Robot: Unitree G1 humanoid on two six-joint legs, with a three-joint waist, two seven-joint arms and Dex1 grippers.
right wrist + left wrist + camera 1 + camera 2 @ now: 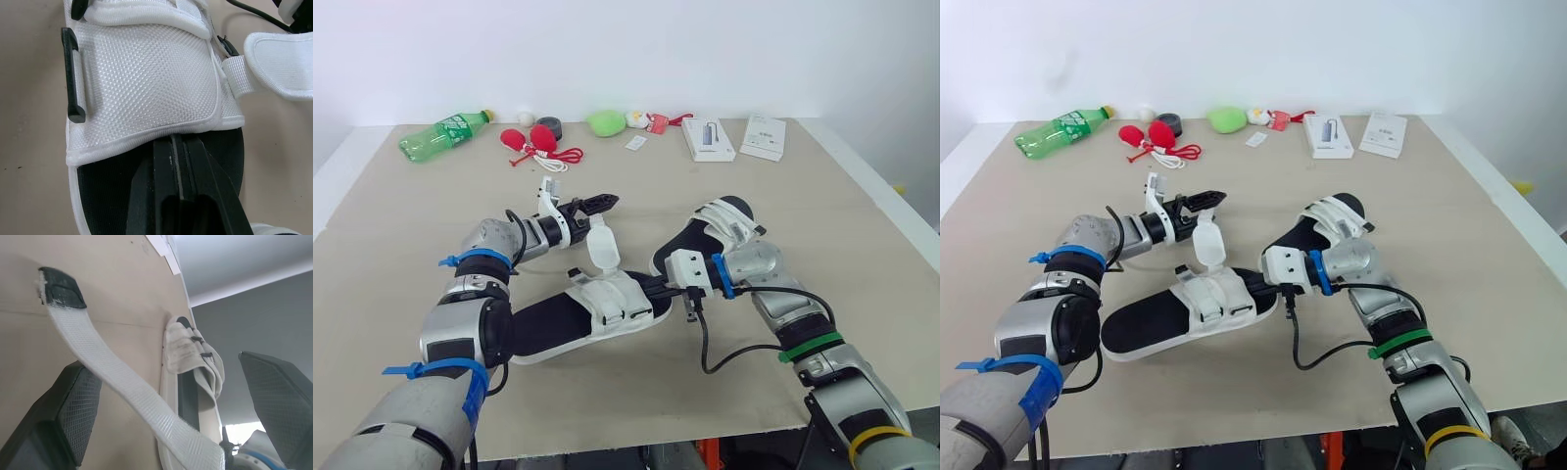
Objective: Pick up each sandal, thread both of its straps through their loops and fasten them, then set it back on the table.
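Bright, even light from overhead covers the beige tabletop (862, 245); the pale wall (705, 49) at 12 o'clock looks washed out. A soft, thin shadow edges the white-strapped, black-soled sandal (578, 318) at 6 o'clock.

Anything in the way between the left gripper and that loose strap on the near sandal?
Nothing visible. The strap stands up from the near sandal right by the left gripper, and in the wrist view it crosses the gap between the open fingers. The right gripper, shut, rests on the sandal's sole, clear of the strap.
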